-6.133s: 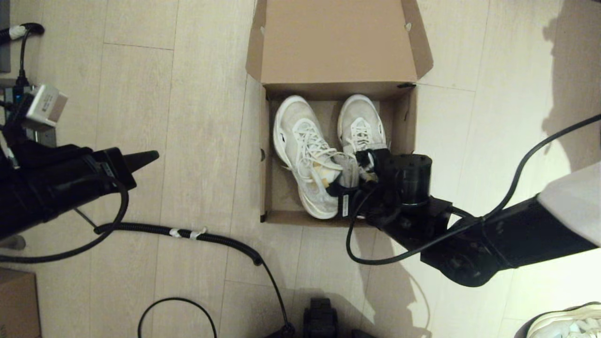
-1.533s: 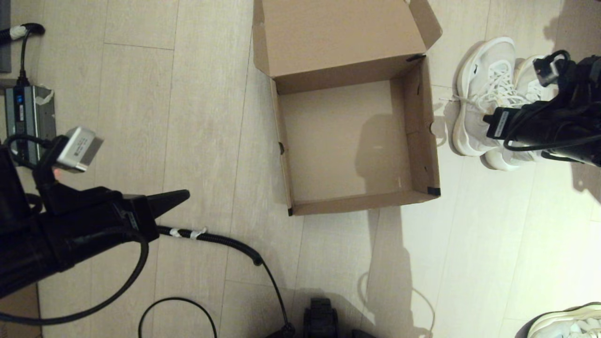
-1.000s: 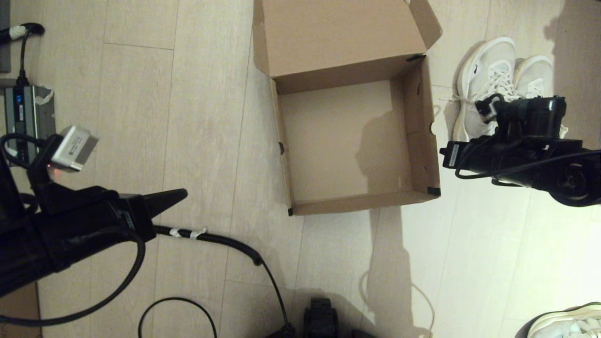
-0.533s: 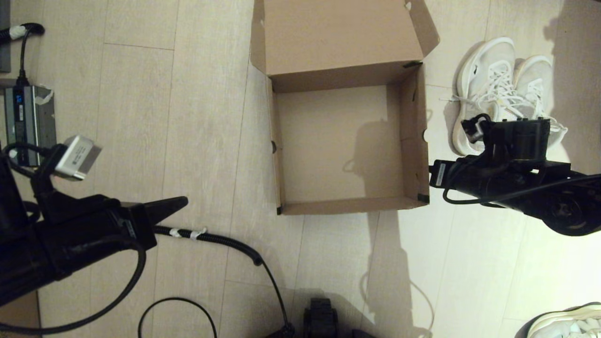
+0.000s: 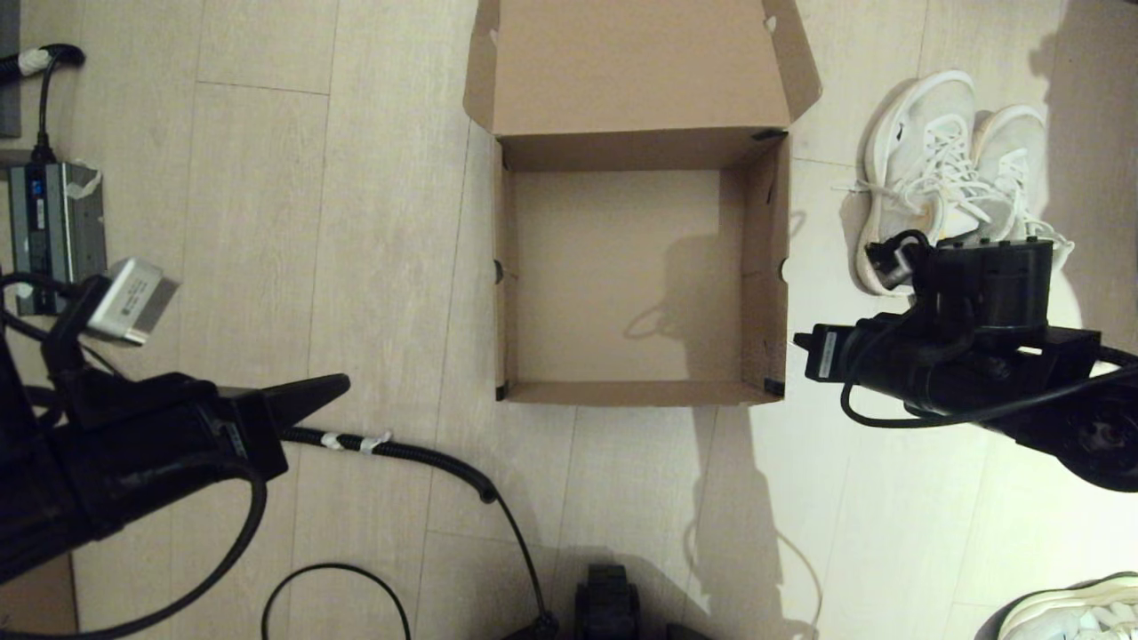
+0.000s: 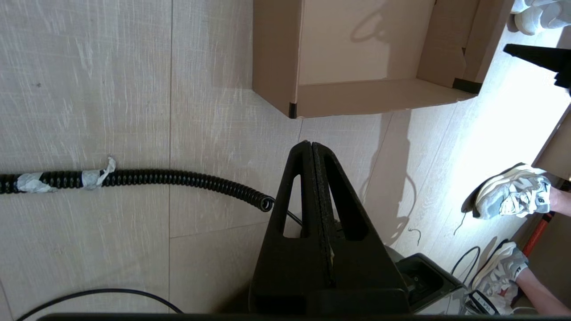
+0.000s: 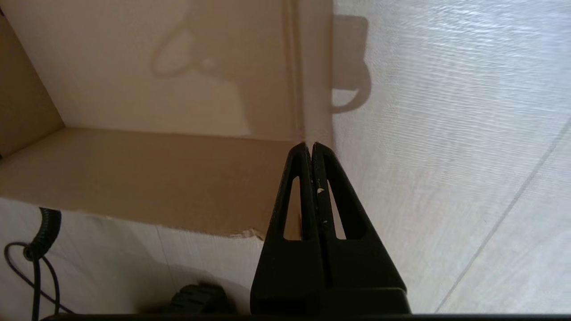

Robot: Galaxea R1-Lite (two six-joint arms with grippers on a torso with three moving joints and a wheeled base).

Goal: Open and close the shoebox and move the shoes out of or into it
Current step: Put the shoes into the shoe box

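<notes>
The brown shoebox (image 5: 636,393) stands open and empty on the floor, its lid (image 5: 640,71) tipped back on the far side. The white mesh shoes (image 5: 942,169) lie side by side on the floor right of the box, with nothing gripping them. My right gripper (image 5: 797,342) is shut on nothing, its tip at the outside of the box's right wall near the front corner (image 7: 310,145). The box's inside shows on one side of it and bare floor on the other. My left gripper (image 5: 342,384) hangs shut and empty over the floor, left of the box (image 6: 379,96) and nearer to me (image 6: 311,143).
A coiled black cable (image 5: 391,447) crosses the floor between the left gripper and the box. A grey power unit (image 5: 53,231) sits at far left, and a darker carton (image 5: 36,604) at bottom left. Another white sneaker (image 5: 1071,609) lies at bottom right.
The shoes went from inside the box to the floor on its right. The right gripper then let go and moved left to the box's wall. The box swung square and shifted left.
</notes>
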